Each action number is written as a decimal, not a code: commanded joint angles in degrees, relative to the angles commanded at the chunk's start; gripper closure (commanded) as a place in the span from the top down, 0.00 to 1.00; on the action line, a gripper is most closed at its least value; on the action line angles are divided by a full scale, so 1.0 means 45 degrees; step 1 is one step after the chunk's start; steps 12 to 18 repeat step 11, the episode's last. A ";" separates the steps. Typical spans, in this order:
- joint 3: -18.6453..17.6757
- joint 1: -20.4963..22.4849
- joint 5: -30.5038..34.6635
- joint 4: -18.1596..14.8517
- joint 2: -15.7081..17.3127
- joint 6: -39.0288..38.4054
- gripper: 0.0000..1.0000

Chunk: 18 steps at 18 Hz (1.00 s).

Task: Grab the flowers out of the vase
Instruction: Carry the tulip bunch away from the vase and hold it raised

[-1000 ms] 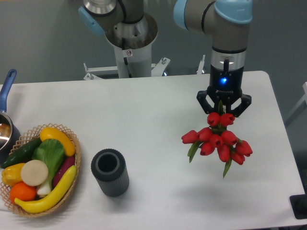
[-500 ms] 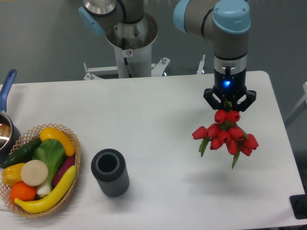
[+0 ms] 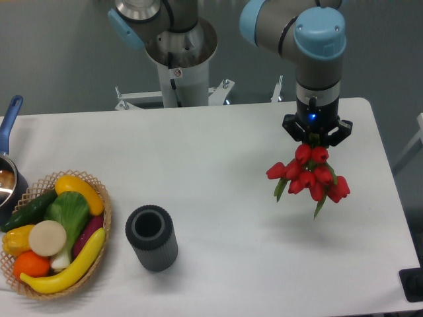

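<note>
The flowers (image 3: pixel 309 177), a bunch of red tulip buds with green leaves, hang in the air over the right part of the table. My gripper (image 3: pixel 316 138) is shut on the top of the bunch, its fingers on either side of the stems. The vase (image 3: pixel 152 238), a dark grey ribbed cylinder, stands upright and empty at the front left of the middle, far from the gripper.
A wicker basket (image 3: pixel 102 228) with fruit and vegetables sits at the front left. A blue-handled pot (image 3: pixel 8 173) shows at the left edge. The robot's base column (image 3: pixel 180 66) rises behind the table.
The gripper has sunk and drifted right and back with the flowers in it. The bunch now hangs lower over the table. The vase has not moved.
</note>
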 joint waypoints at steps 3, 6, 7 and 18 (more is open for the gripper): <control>-0.0117 -0.0019 0.0019 0.0000 0.0000 0.0000 0.29; -0.0176 -0.0019 -0.0001 0.0000 0.0000 0.0117 0.29; -0.0176 -0.0019 -0.0020 0.0000 0.0000 0.0233 0.29; -0.0176 0.0000 -0.0059 0.0000 0.0000 0.0293 0.29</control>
